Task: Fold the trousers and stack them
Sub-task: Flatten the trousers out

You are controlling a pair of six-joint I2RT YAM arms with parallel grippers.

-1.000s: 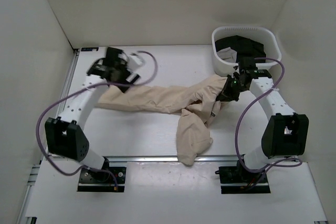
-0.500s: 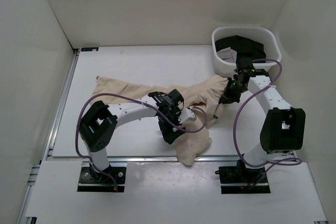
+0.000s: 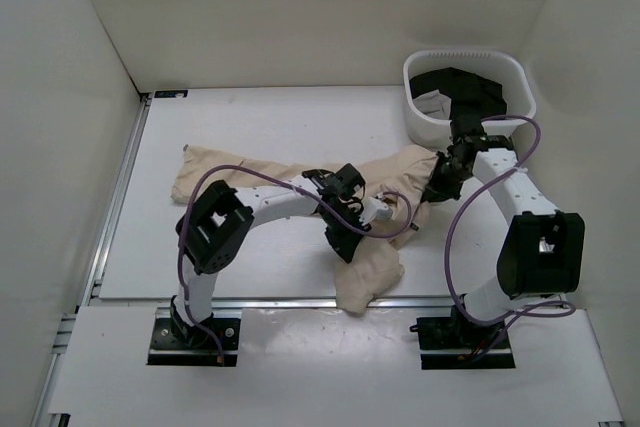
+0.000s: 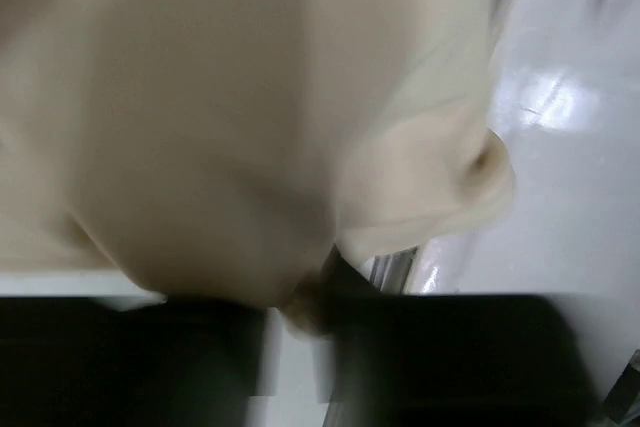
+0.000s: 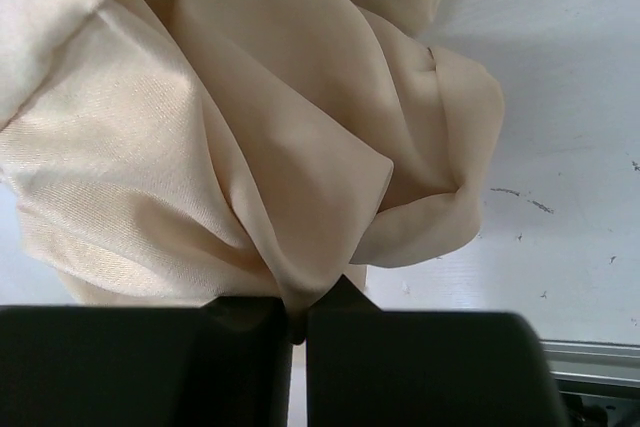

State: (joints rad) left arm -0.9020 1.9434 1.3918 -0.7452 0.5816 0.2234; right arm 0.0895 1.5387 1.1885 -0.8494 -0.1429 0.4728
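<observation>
The trousers (image 3: 250, 182) lie long-ways across the table (image 3: 280, 122), left to right, with one leg bent down toward the near edge. The left gripper (image 3: 345, 237) sits low over the middle, nearest that bent leg. Its picture is blurry, but I can tell it holds cloth. The right gripper (image 3: 437, 182) pinches the right end, its jaws closed tight on a fold. The basket (image 3: 415, 97) stands just behind it, so the room to move is far left.

My left wrist view is just a blurry mess of beige trousers (image 4: 250, 127), but I can tell the left hand (image 4: 300, 327) is actually pinching them.
</observation>
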